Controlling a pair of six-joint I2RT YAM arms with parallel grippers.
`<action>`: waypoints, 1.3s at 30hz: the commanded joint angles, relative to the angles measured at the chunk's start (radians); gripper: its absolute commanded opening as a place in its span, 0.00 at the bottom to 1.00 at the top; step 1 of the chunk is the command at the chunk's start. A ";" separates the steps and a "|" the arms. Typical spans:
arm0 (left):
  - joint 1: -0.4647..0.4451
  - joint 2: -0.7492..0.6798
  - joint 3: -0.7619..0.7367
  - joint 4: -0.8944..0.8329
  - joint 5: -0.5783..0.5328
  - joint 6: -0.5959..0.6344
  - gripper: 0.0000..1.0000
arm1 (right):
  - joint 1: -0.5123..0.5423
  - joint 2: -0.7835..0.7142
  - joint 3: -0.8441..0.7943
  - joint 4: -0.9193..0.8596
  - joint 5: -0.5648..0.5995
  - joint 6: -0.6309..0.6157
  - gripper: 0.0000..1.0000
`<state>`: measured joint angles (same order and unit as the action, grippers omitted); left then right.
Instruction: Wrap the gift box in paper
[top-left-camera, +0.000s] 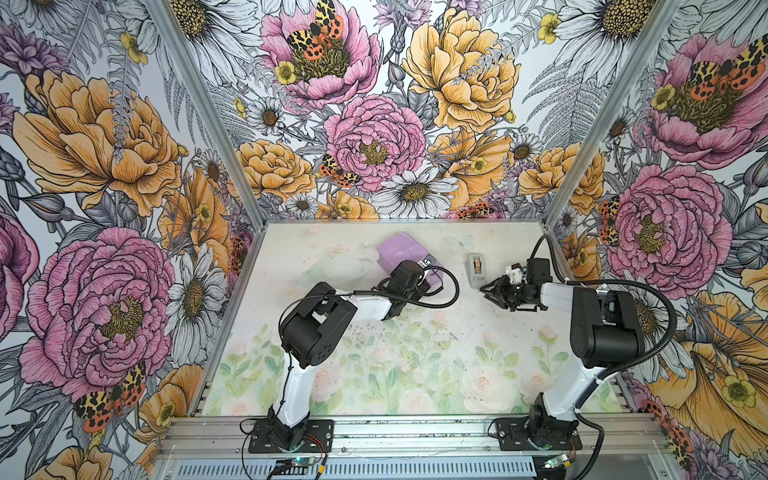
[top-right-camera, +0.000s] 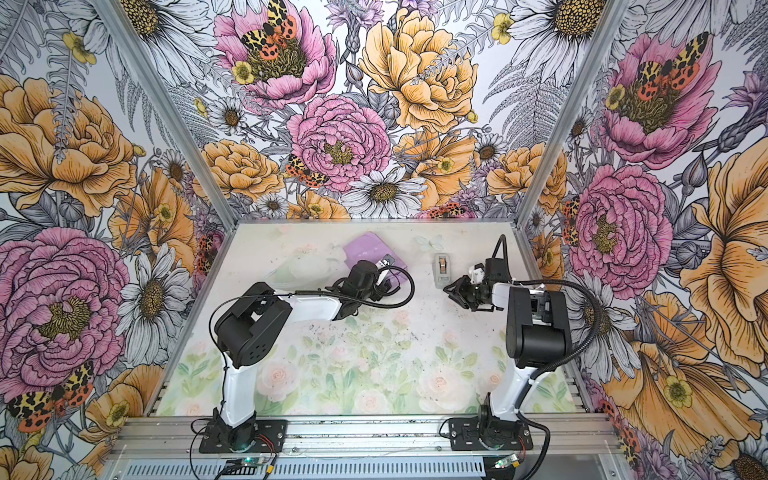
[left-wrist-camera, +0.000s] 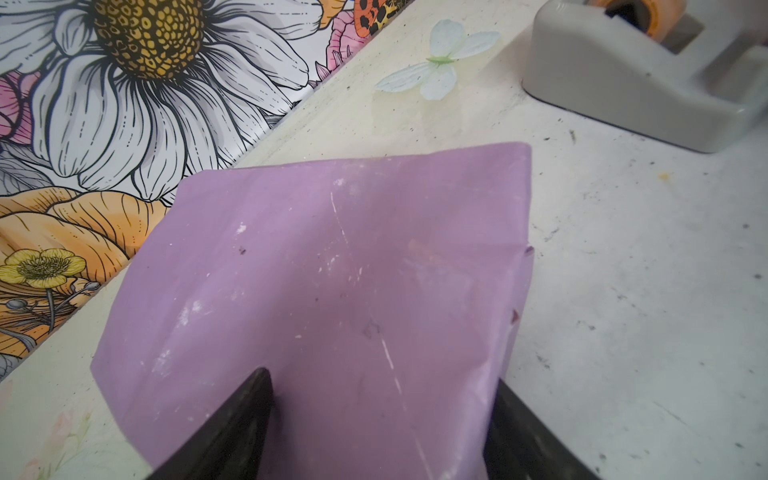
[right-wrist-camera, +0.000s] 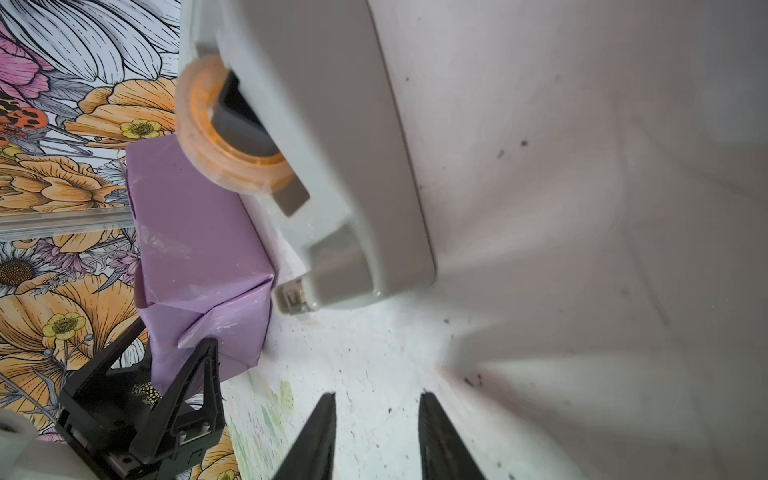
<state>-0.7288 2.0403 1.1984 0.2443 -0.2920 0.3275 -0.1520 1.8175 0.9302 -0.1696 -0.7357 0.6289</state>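
The left gripper (left-wrist-camera: 382, 378) clasps the small, flat, squarish gift box (top-left-camera: 401, 253) through its thin pale-pink paper (left-wrist-camera: 332, 257), which reads lilac over the box. The box sits far-centre on the floral-printed table (top-left-camera: 415, 340). The right gripper (right-wrist-camera: 377, 399), jaws parted and empty, hovers just near of the small grey plastic tape dispenser (right-wrist-camera: 353, 166). Hold the box firm and pull tape at the cutter. Only the right wrist view shows the folded end flap; in both top views the left arm hides it.

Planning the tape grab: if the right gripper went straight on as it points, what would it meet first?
Likely the tape dispenser, at its cutter end, past bare table; depth is unclear.
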 joint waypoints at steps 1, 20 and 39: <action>0.020 0.048 -0.041 -0.131 0.059 -0.030 0.77 | -0.008 0.019 0.047 -0.011 -0.017 -0.104 0.35; 0.022 0.047 -0.035 -0.131 0.057 -0.025 0.76 | -0.012 0.137 0.154 -0.019 -0.135 -0.277 0.39; 0.025 0.040 -0.041 -0.133 0.050 -0.021 0.76 | -0.022 0.099 0.134 -0.021 -0.149 -0.300 0.00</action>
<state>-0.7280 2.0403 1.1984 0.2447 -0.2913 0.3286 -0.1654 1.9579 1.0660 -0.2047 -0.8703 0.3431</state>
